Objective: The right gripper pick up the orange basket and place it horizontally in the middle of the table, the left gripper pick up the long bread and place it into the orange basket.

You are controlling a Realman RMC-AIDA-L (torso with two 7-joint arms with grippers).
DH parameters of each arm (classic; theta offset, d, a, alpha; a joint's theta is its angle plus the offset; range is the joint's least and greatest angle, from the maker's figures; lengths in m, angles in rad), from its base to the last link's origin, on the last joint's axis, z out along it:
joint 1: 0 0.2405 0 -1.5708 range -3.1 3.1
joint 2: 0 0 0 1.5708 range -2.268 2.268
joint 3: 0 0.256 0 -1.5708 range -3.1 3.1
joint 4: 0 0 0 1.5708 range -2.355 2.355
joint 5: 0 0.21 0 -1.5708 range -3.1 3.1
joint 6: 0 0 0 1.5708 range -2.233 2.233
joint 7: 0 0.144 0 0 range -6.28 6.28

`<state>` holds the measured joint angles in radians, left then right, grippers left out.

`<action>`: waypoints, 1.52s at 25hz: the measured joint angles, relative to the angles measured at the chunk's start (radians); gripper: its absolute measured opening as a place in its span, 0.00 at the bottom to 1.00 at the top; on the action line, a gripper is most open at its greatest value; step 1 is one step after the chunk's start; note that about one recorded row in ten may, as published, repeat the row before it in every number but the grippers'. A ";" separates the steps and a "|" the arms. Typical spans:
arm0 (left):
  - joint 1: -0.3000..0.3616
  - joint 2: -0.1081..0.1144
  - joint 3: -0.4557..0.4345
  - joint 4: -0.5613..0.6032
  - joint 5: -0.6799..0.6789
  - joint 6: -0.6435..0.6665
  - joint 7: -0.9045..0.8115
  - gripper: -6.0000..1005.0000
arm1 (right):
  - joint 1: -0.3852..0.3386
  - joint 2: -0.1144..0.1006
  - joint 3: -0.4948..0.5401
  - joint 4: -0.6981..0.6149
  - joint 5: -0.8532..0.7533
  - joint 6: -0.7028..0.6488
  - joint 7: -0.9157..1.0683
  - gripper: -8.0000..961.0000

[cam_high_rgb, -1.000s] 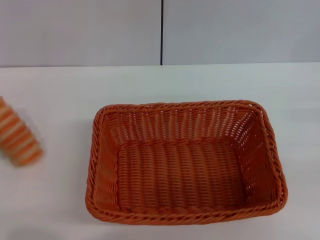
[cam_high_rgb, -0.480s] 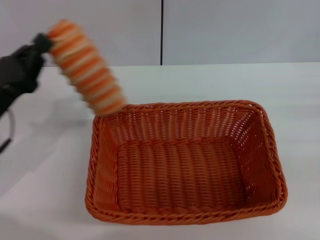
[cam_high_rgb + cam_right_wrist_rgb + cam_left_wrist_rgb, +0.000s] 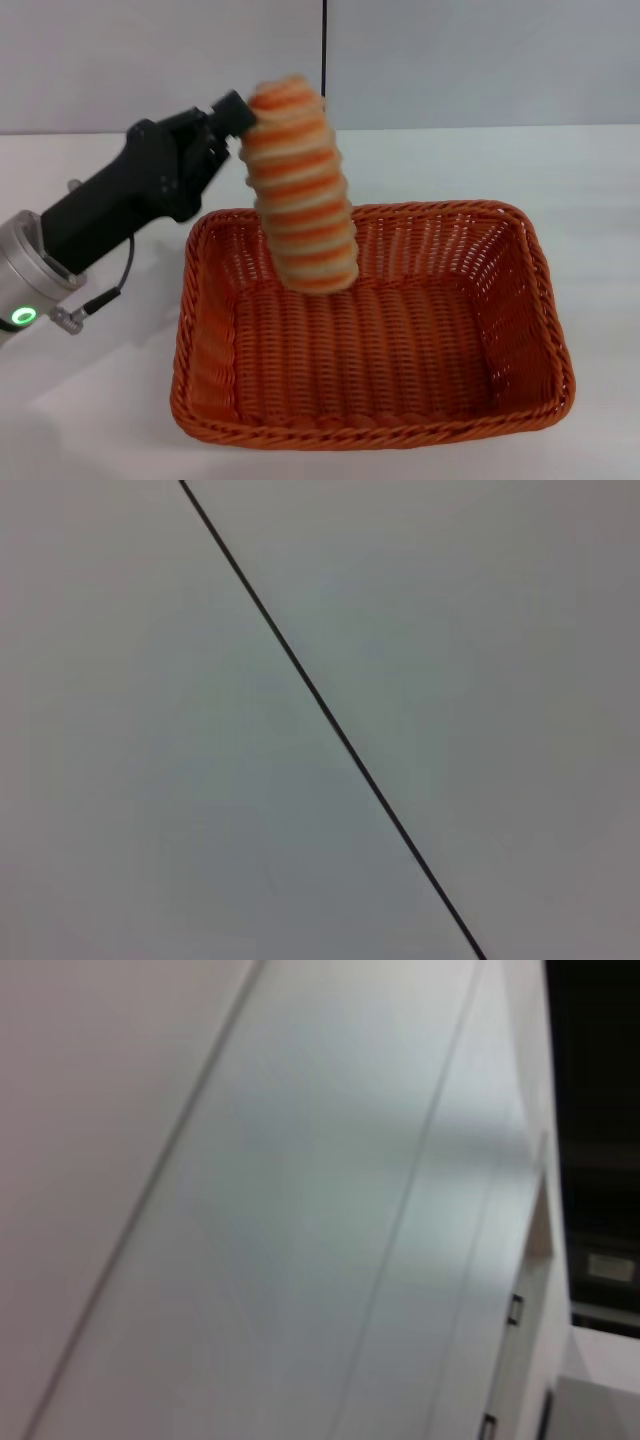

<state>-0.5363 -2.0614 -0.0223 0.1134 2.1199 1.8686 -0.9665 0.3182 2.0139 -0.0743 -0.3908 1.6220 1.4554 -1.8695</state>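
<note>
The orange basket [image 3: 370, 325] lies lengthwise across the middle of the white table [image 3: 100, 400] in the head view. Over its far left part hangs the long bread [image 3: 300, 185], striped orange and cream, nearly upright with its lower end dipping below the rim. My left gripper [image 3: 240, 120] is shut on the bread's upper end, its black arm reaching in from the left. The right gripper is out of view. Neither wrist view shows the basket, the bread or any fingers.
A grey wall with a dark vertical seam [image 3: 324, 60] rises behind the table. The left wrist view shows pale panels, with dark handles and a dark area at the right. Across the right wrist view runs one dark seam [image 3: 330, 720] on a grey wall.
The left arm has swung the bread up from the left side of the table and rightward, from beside the basket to above its far left part. The basket has not moved.
</note>
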 joint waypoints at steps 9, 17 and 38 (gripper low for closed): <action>0.006 -0.002 0.042 0.000 -0.005 0.015 0.016 0.13 | 0.015 0.000 -0.004 0.003 -0.004 -0.013 -0.011 0.53; 0.012 -0.002 0.035 0.000 -0.007 0.021 0.017 0.42 | 0.013 0.004 -0.005 0.003 -0.005 -0.013 -0.011 0.52; 0.331 -0.008 -0.615 -0.222 -0.117 0.058 0.662 0.81 | 0.015 0.033 0.013 0.003 0.159 -0.008 -0.012 0.50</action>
<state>-0.2052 -2.0690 -0.6371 -0.1088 2.0026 1.9261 -0.3048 0.3333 2.0471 -0.0615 -0.3881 1.7815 1.4470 -1.8816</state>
